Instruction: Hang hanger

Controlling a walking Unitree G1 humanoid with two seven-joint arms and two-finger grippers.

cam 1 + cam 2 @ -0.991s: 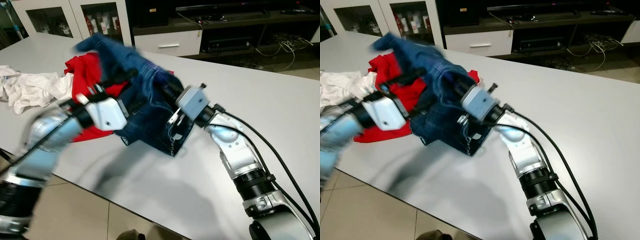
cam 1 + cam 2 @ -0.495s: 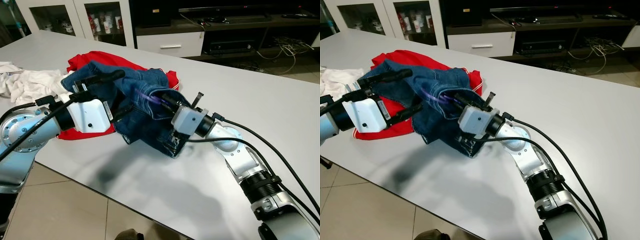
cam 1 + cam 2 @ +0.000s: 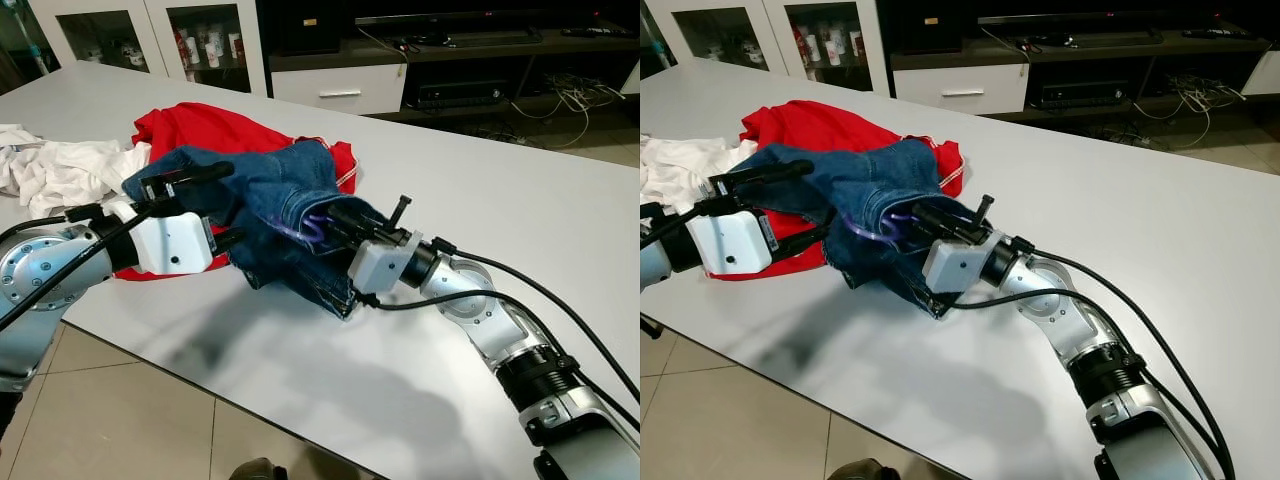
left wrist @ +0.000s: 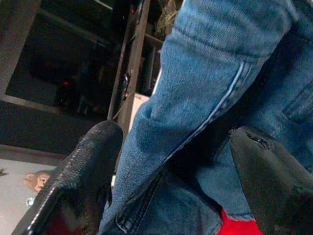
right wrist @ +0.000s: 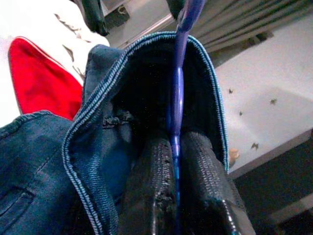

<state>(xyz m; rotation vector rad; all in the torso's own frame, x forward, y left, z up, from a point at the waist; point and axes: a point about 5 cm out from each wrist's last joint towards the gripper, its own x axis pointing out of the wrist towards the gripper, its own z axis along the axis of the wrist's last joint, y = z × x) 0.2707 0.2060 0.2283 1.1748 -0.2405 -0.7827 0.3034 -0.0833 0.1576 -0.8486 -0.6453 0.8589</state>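
One thin purple plastic hanger sits clamped between the two black fingers of the right pincer, pushed inside the waistband opening of the blue denim jeans; its purple loop shows at the cloth's mouth in the head views. The hanger looks light and stiff but slim enough to flex or twist, so a hold near its middle seems safest. The denim is heavy and floppy and will likely sag off unless spread. The left pincer stands spread, one finger above and one below a raised fold of the jeans, not clenched on it. The jeans are held up above a red cloth garment, with a crumpled white cloth beside that. Both cloths rest on a pale grey counter, whose near edge runs just below the left arm; wide open room lies to the right.
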